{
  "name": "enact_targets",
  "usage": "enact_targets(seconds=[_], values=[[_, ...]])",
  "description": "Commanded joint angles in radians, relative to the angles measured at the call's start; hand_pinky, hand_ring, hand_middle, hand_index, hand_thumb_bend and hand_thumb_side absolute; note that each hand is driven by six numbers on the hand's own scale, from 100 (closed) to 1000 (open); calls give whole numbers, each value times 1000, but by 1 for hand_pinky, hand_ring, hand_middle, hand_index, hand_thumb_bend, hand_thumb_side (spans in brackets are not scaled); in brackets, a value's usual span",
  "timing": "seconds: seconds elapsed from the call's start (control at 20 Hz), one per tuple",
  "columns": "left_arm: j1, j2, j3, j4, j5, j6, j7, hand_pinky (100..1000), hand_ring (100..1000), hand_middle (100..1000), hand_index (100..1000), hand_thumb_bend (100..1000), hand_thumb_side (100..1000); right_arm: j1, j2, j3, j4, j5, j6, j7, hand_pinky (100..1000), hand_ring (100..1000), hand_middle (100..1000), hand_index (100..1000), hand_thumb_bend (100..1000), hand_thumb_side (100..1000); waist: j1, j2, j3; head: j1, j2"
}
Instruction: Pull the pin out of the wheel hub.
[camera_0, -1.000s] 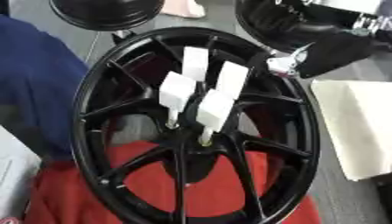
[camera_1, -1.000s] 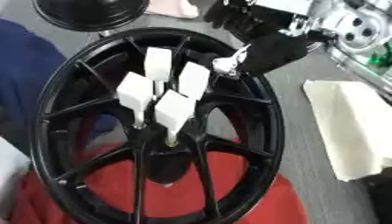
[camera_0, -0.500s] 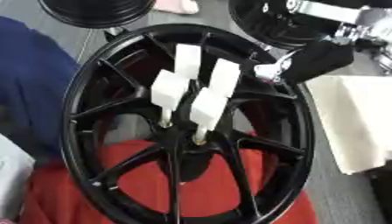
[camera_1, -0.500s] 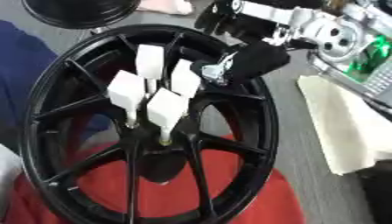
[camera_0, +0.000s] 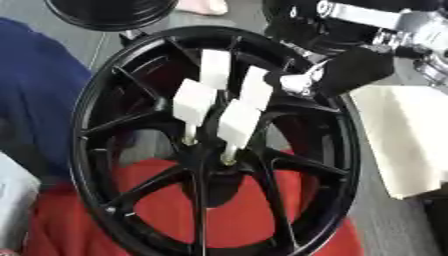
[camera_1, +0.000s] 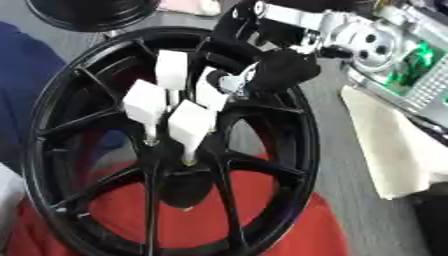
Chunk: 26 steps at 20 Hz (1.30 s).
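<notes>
Nearest lies a red cloth under the lower rim of the black wheel hub. At the hub's centre stand four pins with white block handles; the nearest pin and its neighbours are all seated, none pulled yet. Beyond them the right hand reaches in from the upper right and sits just beside the rightmost pin. Its fingers are released. The grasp looks imminent.
</notes>
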<state>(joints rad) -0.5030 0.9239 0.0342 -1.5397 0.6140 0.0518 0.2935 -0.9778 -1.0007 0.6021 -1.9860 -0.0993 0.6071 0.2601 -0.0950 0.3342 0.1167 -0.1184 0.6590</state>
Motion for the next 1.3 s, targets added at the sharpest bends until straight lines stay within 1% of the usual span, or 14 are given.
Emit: enact_targets(seconds=[0.05, 0.25, 0.45, 0.95, 1.3], values=[[-12, 36, 8, -9, -7, 1, -2, 826, 834, 789, 807, 368, 854, -19, -14, -5, -14, -12, 12, -6, 829, 847, 780, 848, 324, 397, 5, -15, -1, 3, 8], [-14, 35, 8, -11, -7, 0, -1, 827, 835, 790, 807, 365, 856, -17, -9, 4, -14, -19, 27, -5, 829, 847, 780, 848, 326, 400, 6, -13, -1, 1, 24], [-14, 33, 9, -12, -6, 0, -1, 828, 835, 790, 807, 364, 856, -17, -5, 12, -14, -17, 43, -1, 831, 852, 785, 849, 335, 397, 5, -13, -1, 1, 26], [-16, 29, 7, -12, -6, 3, -2, 829, 836, 791, 806, 356, 862, -21, 7, 37, -14, -3, 90, 36, 831, 860, 793, 852, 347, 395, 1, -4, 10, -6, 13], [-18, 27, 6, -13, -7, 4, -3, 831, 838, 792, 806, 353, 867, -21, 7, 42, -14, 8, 122, 35, 828, 859, 798, 851, 347, 386, -5, 9, 16, -8, 2]])
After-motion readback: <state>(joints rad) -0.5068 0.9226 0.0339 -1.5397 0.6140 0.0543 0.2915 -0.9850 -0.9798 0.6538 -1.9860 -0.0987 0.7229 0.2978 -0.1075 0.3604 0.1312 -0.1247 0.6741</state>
